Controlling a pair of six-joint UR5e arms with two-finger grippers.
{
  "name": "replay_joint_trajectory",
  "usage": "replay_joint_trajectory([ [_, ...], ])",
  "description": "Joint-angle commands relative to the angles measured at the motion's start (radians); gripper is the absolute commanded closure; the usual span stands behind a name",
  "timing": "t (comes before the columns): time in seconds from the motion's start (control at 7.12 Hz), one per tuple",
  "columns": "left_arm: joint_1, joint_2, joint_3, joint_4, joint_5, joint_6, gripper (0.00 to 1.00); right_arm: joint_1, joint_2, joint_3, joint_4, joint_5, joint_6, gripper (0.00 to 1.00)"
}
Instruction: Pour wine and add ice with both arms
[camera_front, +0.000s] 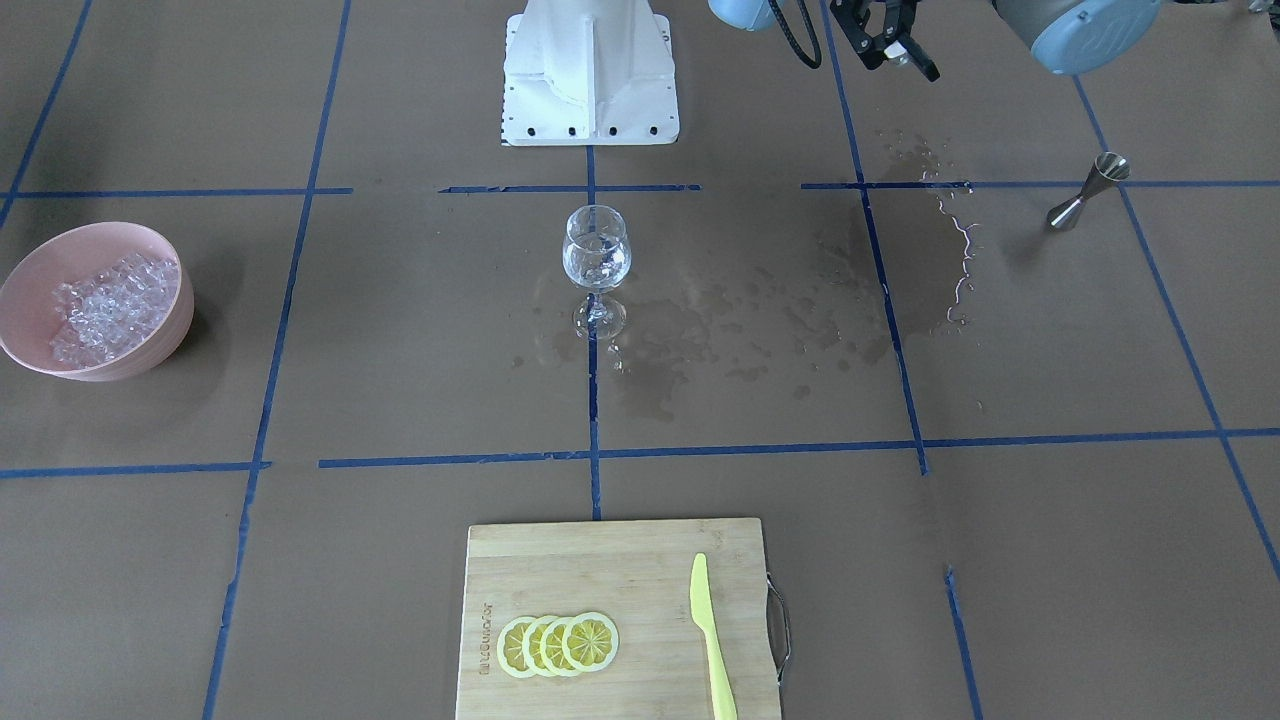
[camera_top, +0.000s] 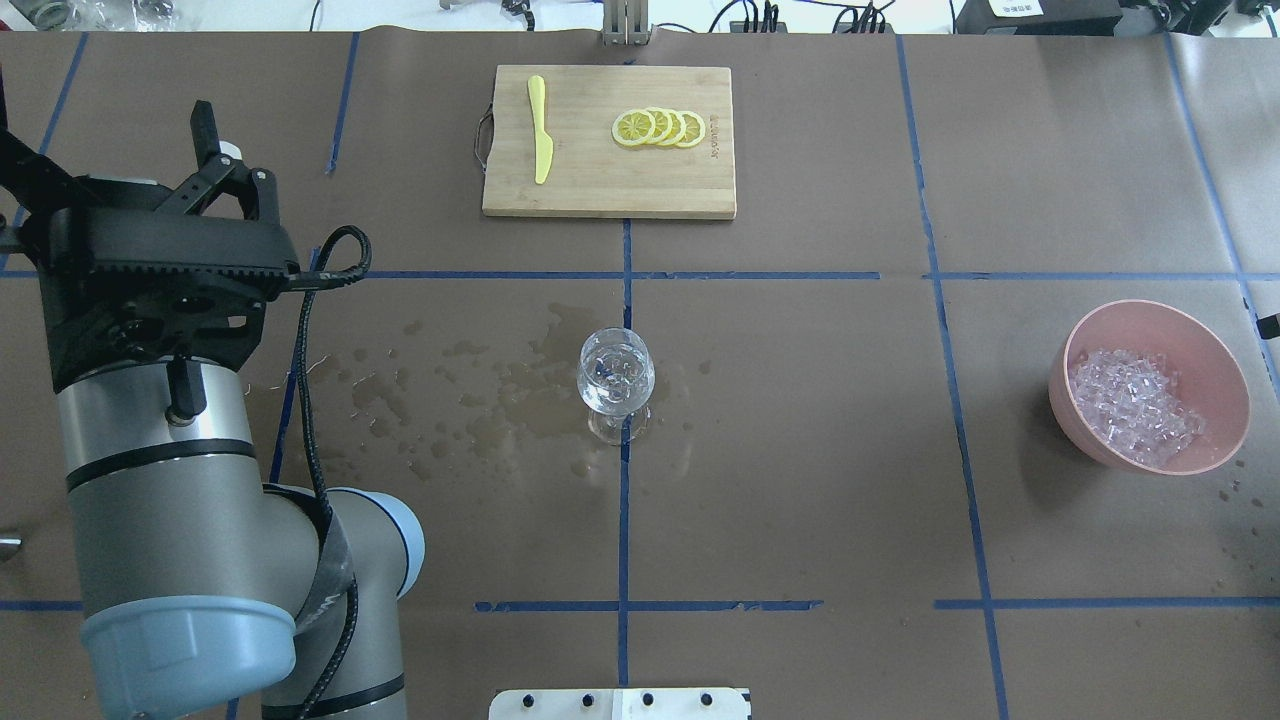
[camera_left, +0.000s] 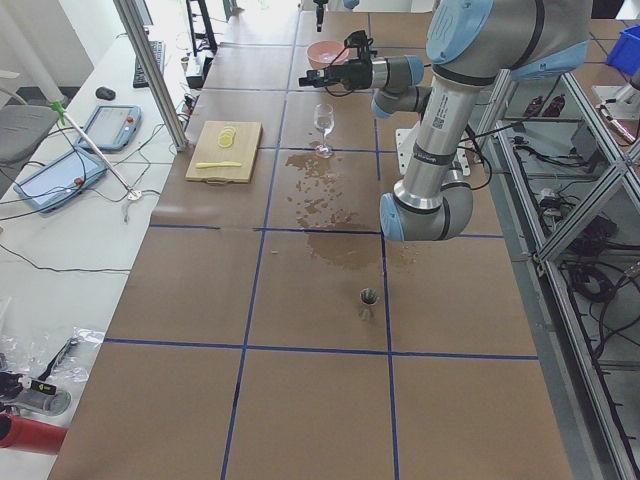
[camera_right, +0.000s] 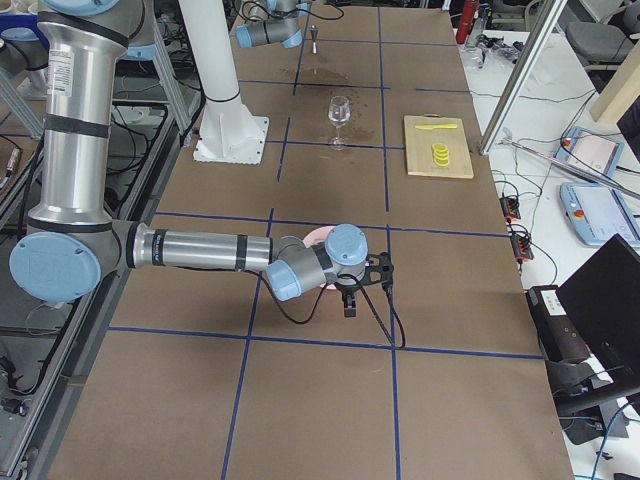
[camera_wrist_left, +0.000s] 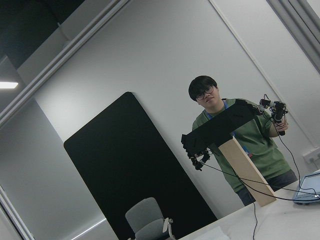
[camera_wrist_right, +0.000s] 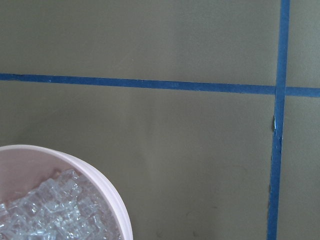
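A clear stemmed glass (camera_front: 596, 250) stands at the table's centre, also in the overhead view (camera_top: 616, 372). It holds clear contents low in its bowl; I cannot tell wine from ice there. The ice (camera_top: 1135, 405) fills a pink bowl (camera_top: 1225, 385), also in the right wrist view (camera_wrist_right: 107, 192). My left gripper (camera_front: 893, 55) is raised and open, empty, far from the glass and from a steel jigger (camera_front: 1088, 190) that stands upright. My right gripper (camera_right: 368, 298) hangs beside the bowl; it is open.
A wooden board (camera_front: 640, 560) with several lemon slices (camera_front: 558, 643) and a yellow knife (camera_front: 712, 640) lies at the operators' edge. Wet stains (camera_front: 760, 320) spread between glass and jigger. The white robot base (camera_front: 590, 75) stands behind the glass.
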Motion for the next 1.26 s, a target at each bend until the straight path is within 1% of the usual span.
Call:
replay_joint_trajectory([
  [0.0,-0.041,-0.016,0.052,0.164,-0.063,0.0,0.0,0.0,0.002,0.002,0.0,0.0,0.0,0.0],
  [0.14,-0.086,-0.019,0.104,0.212,-0.098,0.0,0.0,0.0,0.006,-0.001,0.0,0.0,0.001,0.0],
  [0.28,-0.153,-0.022,0.107,0.217,-0.19,-0.004,0.0,0.0,0.008,-0.006,-0.002,-0.001,0.0,0.0],
  [0.42,-0.187,-0.02,0.113,0.297,-0.227,-0.012,0.0,0.0,0.008,-0.006,0.0,-0.001,0.0,0.0],
  [0.56,-0.242,-0.019,0.115,0.335,-0.305,-0.03,0.0,0.0,0.008,-0.006,0.0,-0.001,0.001,0.0],
  [0.7,-0.302,-0.016,0.118,0.441,-0.4,-0.132,0.0,0.0,0.008,-0.006,0.0,-0.001,0.0,0.0],
  [0.84,-0.378,-0.016,0.125,0.662,-0.549,-0.413,0.0,0.0,0.008,-0.004,0.0,-0.001,0.001,0.0],
  [0.98,-0.516,-0.016,0.129,0.867,-0.841,-0.754,0.0,0.0,0.008,0.0,0.0,-0.001,0.001,0.0],
  [1.12,-0.631,-0.011,0.13,0.97,-1.098,-0.902,0.0,0.0,0.008,0.005,0.0,0.0,0.016,0.0],
])
